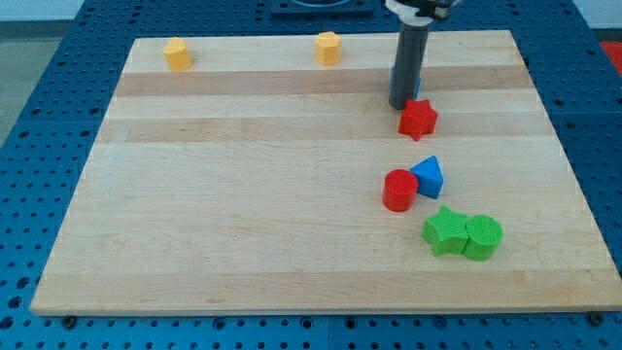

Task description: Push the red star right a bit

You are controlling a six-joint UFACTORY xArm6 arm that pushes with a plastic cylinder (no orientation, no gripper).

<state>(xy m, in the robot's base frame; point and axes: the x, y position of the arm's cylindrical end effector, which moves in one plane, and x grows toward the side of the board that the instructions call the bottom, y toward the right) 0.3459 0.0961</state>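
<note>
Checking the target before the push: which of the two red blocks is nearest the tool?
The red star, just below and right of my tip. The red cylinder sits farther toward the view's bottom, beside the blue triangular block.

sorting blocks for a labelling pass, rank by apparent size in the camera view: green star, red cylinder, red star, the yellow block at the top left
1. green star
2. red cylinder and red star, too alike to rank
3. yellow block, smallest, though it lies farthest up the board, so distance may shrink it

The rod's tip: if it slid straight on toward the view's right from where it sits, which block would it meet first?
Probably the red star, just right of and slightly below my tip. A blue block partly hidden behind the rod lies close too; depth is unclear.
</note>
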